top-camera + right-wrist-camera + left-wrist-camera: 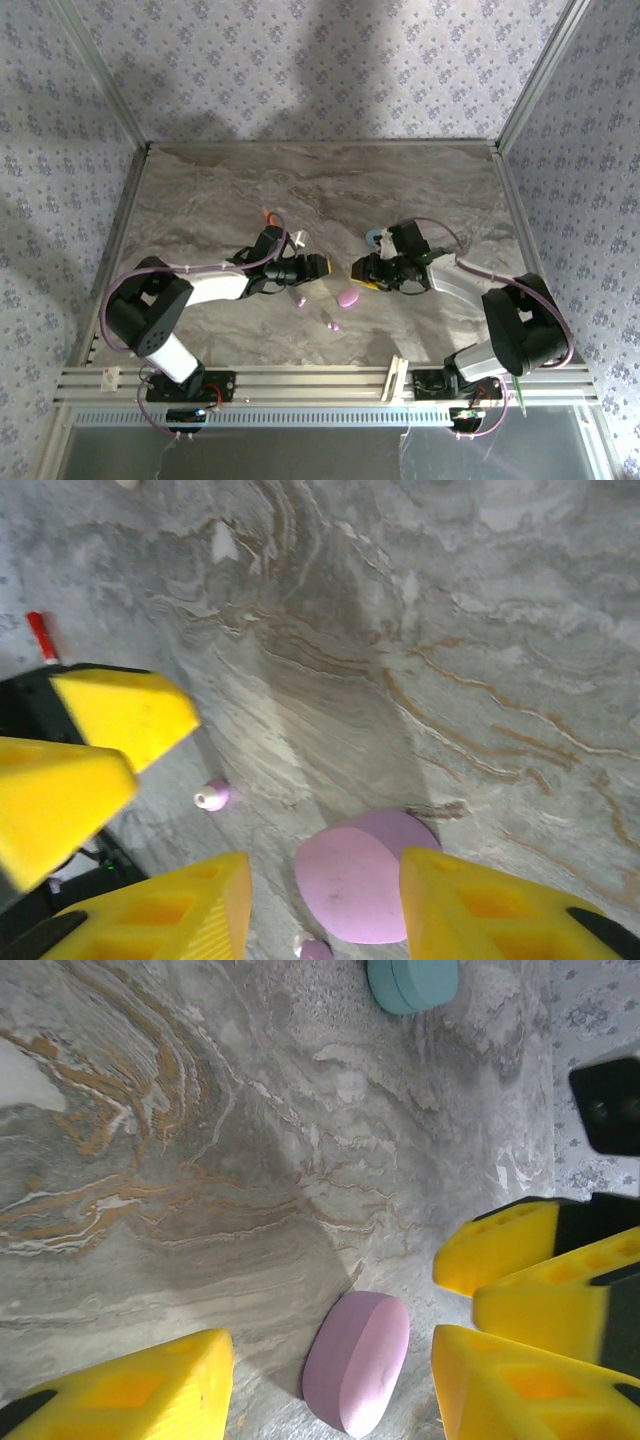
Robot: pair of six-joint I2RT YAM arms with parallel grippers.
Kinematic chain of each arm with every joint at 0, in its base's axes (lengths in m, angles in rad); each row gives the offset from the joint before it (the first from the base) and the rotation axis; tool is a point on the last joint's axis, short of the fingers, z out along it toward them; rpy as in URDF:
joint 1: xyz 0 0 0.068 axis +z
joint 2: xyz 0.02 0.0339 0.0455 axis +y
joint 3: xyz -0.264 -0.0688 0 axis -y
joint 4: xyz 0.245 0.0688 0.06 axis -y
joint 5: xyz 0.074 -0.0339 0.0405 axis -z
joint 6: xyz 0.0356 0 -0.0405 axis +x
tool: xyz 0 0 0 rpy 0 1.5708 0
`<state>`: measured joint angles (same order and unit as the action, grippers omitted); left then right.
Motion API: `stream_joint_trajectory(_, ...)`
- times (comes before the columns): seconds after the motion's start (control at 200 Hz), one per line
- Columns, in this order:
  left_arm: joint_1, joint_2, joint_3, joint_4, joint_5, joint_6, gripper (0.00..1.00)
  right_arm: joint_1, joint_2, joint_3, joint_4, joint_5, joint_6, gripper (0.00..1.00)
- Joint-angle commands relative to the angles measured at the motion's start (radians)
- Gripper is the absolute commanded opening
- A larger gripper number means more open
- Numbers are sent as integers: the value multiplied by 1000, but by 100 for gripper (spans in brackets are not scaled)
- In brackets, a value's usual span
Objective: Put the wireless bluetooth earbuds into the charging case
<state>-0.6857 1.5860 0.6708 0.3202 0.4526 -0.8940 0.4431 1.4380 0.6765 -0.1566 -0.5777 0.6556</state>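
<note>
A shut pink oval charging case (pixel 347 297) lies on the marble table between the two arms. In the left wrist view the pink case (pixel 358 1360) sits between the yellow fingers of my left gripper (pixel 328 1355), which is open and clear of it. In the right wrist view the case (pixel 358 882) lies between the fingers of my right gripper (pixel 322 870), also open, with its right finger close beside the case. Two pink earbuds lie loose, one (pixel 212 795) left of the case and one (pixel 315 948) at its near edge. In the top view both grippers (pixel 322 267) (pixel 356 270) face each other just behind the case.
A shut cyan case (pixel 375 238) (pixel 412 982) rests behind the right gripper. An orange stick (pixel 268 214) lies behind the left arm. The right gripper's fingers (pixel 500 1245) reach into the left wrist view. Metal frame posts and patterned walls bound the table.
</note>
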Motion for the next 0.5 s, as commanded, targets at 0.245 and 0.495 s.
stream_joint_trajectory(0.245, 61, -144, -38, -125, -35, 75, 57, 119, -53, 80, -248, 184, -125, 64)
stream_joint_trajectory(0.495, 78, -169, -39, -156, -41, 94, 59, 180, -33, 78, -231, 122, -94, 81)
